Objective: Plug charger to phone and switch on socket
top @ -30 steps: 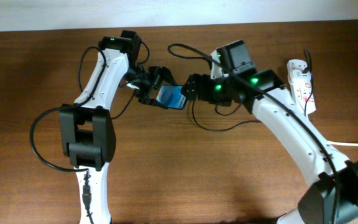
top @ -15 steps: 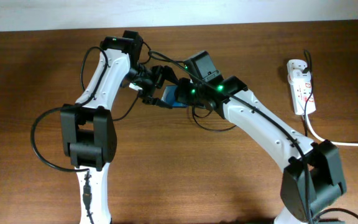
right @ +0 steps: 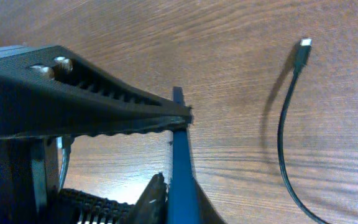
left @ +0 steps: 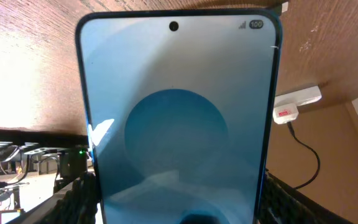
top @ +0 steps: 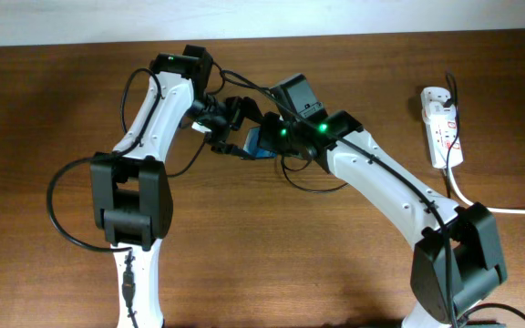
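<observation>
Presumably steadying it for plugging, left end effector [top: 233, 141] clamps the phone [left: 176, 124]; right end effector's [top: 264, 132] nearly closed at its edge.

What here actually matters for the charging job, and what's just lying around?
Part of the job:
phone, held by the left gripper
thin black charger cable, its plug end loose on the table
white power strip with red switches
right gripper, at the phone's edge

Just there:
the wooden table
the strip's thick white cord
the arms' own black cables
</observation>
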Available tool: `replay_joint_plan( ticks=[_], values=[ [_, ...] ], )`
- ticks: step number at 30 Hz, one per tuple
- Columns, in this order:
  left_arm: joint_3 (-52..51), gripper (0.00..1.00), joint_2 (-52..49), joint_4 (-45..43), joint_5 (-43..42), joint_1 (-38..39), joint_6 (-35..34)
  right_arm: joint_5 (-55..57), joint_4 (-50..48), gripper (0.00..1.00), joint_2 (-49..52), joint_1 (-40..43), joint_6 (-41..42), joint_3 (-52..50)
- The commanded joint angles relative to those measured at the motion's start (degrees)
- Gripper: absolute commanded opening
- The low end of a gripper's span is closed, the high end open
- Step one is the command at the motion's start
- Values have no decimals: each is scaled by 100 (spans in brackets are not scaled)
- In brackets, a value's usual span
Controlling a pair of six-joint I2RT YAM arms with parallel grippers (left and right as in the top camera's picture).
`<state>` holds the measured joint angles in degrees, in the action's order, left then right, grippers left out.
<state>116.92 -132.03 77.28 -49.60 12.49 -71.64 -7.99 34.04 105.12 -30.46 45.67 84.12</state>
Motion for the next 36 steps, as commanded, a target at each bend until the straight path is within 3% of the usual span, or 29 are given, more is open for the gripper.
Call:
replay_joint_plan(
  ticks=[1, 4, 6, 8, 9, 11, 12, 13, 14, 16, 21, 24, 29, 31, 33, 36],
  values=[
    [111, 0, 4, 33, -208, 22, 50, -37, 68, 4, 48, -24, -339, 44],
    [111, 1, 4, 33, -210, 22, 52, -35, 68, 4, 22, -15, -339, 44],
    [111, 12, 4, 26, -208, 22, 116, -35, 131, 4, -120, 155, -339, 44],
    [111, 22, 4, -529, -205, 11, 1215, -35, 424, 4, -546, 772, -522, 46],
    [111, 22, 4, -798, -205, 11, 1727, -35, 505, 4, -728, 964, -636, 46],
    [111, 28, 4, -1298, -271, -7, 3480, -37, 656, 4, -1283, 1436, -765, 44],
    [111, 31, 4, -1429, -957, -94, 4516, -39, 741, 4, -1635, 1672, -798, 44],
    [111, 35, 4, -1707, -1665, -162, 5051, -44, 785, 4, -1910, 1812, -824, 44],
    [111, 44, 4, -2481, -3209, -264, 5598, -44, 748, 4, -2354, 1897, -833, 44],
    [111, 60, 4, -2859, -3766, -350, 5582, 22, 476, 4, -2531, 1709, -291, 42],
    [111, 63, 4, -3320, -3687, -557, 4478, 400, -1119, 4, -1773, 1392, 1156, 15],
    [111, 63, 4, -3532, -3224, -693, 3886, 420, -1744, 4, -1427, 1390, 2122, 7],
    [111, 64, 4, -5906, -2979, -743, 1305, 264, -3355, 4, -350, 964, 3292, 7],
    [111, 64, 4, -7012, -2916, -769, 352, 271, -3886, 4, -210, 874, 3305, 7],
    [111, 64, 4, -7724, -2802, -767, -299, 267, -4312, 4, -208, 872, 3305, 7],
    [109, 64, 4, -7812, -2638, -767, -479, 262, -4546, 4, -208, 863, 3412, 7]
  ],
)
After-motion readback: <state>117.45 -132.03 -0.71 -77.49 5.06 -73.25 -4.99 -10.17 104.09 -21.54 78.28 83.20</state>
